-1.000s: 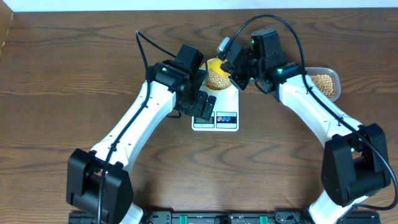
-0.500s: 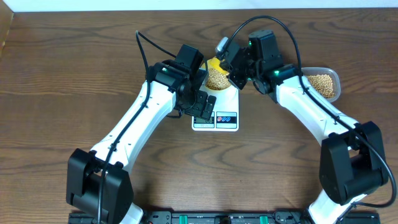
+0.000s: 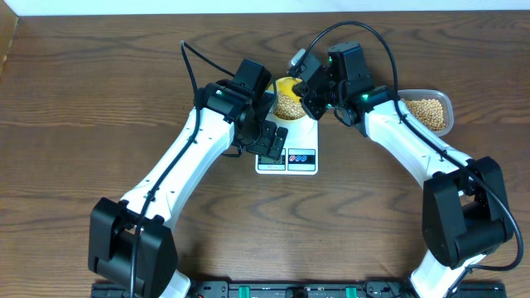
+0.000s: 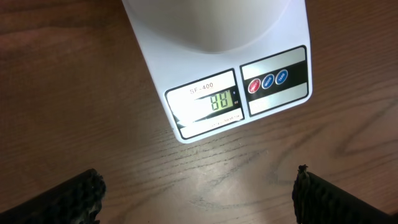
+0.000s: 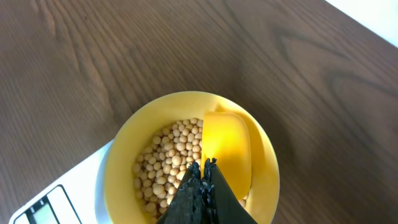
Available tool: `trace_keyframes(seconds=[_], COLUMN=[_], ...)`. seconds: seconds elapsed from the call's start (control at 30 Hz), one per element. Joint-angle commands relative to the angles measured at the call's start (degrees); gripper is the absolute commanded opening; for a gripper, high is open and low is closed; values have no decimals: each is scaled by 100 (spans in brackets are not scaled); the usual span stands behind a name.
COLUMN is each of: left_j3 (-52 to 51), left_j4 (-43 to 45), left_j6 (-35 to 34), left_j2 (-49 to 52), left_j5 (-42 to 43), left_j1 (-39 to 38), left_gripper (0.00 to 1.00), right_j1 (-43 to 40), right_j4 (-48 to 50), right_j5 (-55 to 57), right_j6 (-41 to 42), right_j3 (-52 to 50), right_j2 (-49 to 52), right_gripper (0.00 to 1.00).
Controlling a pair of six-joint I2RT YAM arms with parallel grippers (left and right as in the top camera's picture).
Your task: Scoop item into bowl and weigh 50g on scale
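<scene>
The bowl point(image 3: 282, 85) stands on the white scale point(image 3: 301, 157), holding tan beans point(image 3: 289, 106). In the right wrist view the bowl's rim point(image 5: 118, 163) looks yellow and the beans point(image 5: 166, 157) fill its left side. My right gripper point(image 5: 203, 165) is shut on a yellow scoop point(image 5: 227, 146), whose cup rests inside the bowl's right side and looks empty. From overhead the right gripper point(image 3: 311, 94) hangs over the bowl's right edge. My left gripper point(image 4: 199, 194) is open and empty over the front left of the scale point(image 4: 280, 28); its lit display point(image 4: 222, 99) is too blurred to read.
A clear plastic container point(image 3: 431, 112) of more beans sits at the right, behind my right arm. The scale's red and blue buttons point(image 4: 267, 81) face the table's front. My left gripper point(image 3: 272, 142) partly covers the scale's display from overhead.
My right gripper has barely moved over the bowl with the scoop. The left arm has not moved.
</scene>
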Motion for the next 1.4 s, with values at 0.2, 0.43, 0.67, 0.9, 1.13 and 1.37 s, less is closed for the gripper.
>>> trace_keyframes(seconds=[0.2, 0.43, 0.67, 0.9, 1.13, 1.37], left_j3=[-20, -20, -20, -20, -22, -20], left_j4=[-9, -9, -9, -9, -9, -9], left_j6=[-33, -33, -33, -33, -33, -33], left_j2=[46, 46, 46, 46, 46, 46], left_j5=[7, 7, 7, 7, 7, 7], left_j1=[20, 20, 20, 20, 20, 20], left_gripper=[98, 98, 98, 98, 98, 98], right_j1=[20, 20, 7, -33, -192, -446], right_j4=[-160, -238, -157, -42, -4, 33], right_j5=[-492, -490, -496, -776, -791, -1023], right_j6=[306, 778, 1513, 1788, 2415, 3053], right_j3=[-52, -52, -52, -52, -52, -52], right_j2=[59, 59, 59, 57, 57, 57], right_gripper=[1, 1, 1, 1, 1, 1])
